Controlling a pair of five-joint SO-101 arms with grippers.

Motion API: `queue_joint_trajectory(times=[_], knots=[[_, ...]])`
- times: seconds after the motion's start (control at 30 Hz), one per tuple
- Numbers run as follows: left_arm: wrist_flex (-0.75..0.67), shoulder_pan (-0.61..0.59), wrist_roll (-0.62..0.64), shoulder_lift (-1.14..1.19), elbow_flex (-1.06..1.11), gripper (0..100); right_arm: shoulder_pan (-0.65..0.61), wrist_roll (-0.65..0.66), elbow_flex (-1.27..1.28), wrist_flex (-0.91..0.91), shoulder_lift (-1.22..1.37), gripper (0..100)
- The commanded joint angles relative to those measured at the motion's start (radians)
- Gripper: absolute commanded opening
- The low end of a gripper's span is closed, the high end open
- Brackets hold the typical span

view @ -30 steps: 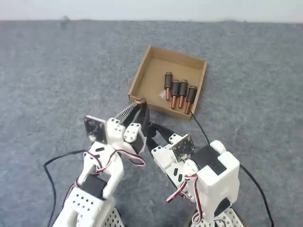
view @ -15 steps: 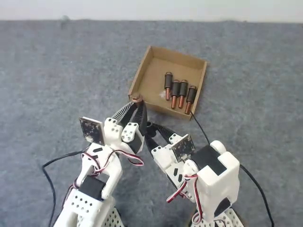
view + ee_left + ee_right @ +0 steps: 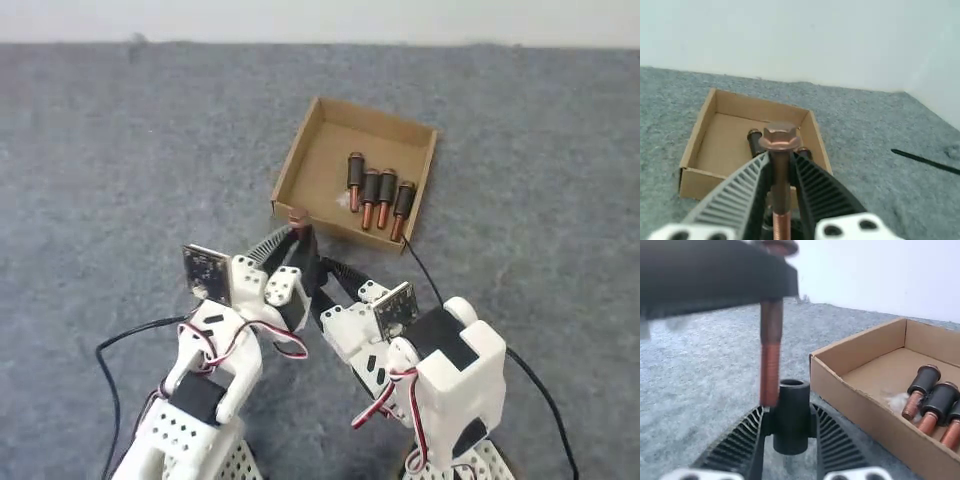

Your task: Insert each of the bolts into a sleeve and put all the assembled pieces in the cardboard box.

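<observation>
Misalignment is the chief risk. The copper-coloured hex-headed bolt (image 3: pixel 779 141) is pinched upright, head up, in the left gripper (image 3: pixel 780 164). In the right wrist view its threaded tip hangs just beside the rim of the short black cylindrical sleeve (image 3: pixel 792 399), not over the open bore. The right gripper (image 3: pixel 789 414) clamps that sleeve upright by its sides.

Lowered from here, the tip would probably catch the rim or slide down the outside wall. That could tilt the sleeve in its grip or push the bolt askew (the hold on the shank looks narrow). Both parts are held near the front wall of the shallow brown cardboard box (image 3: pixel 318 180), above the grey carpet-like surface (image 3: pixel 150 150), so a dropped piece might roll away.

Four assembled pieces (image 3: pixel 378 198) lie side by side inside the box.

How far the tip sits from the bore in depth is hard to judge. In the high view the arms cover the sleeve, and the bolt's lower thread runs off the left wrist view's edge.
</observation>
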Motion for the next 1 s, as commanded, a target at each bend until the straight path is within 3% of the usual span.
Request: queue_joint_trajectory(times=[0.0,0.5,0.73,0.97], knots=[[0.008,0.018,0.002,-0.025,-0.013,1,0.01,-0.011,-0.005,-0.025,-0.01,0.6],[0.006,0.018,-0.002,-0.031,-0.013,1,0.008,-0.009,-0.002,-0.025,-0.012,0.6],[-0.091,-0.051,0.0,-0.028,-0.013,1,-0.002,-0.009,0.008,-0.025,-0.012,0.6],[-0.101,-0.057,0.002,-0.025,-0.013,1,-0.002,-0.008,0.008,-0.025,-0.012,0.6]])
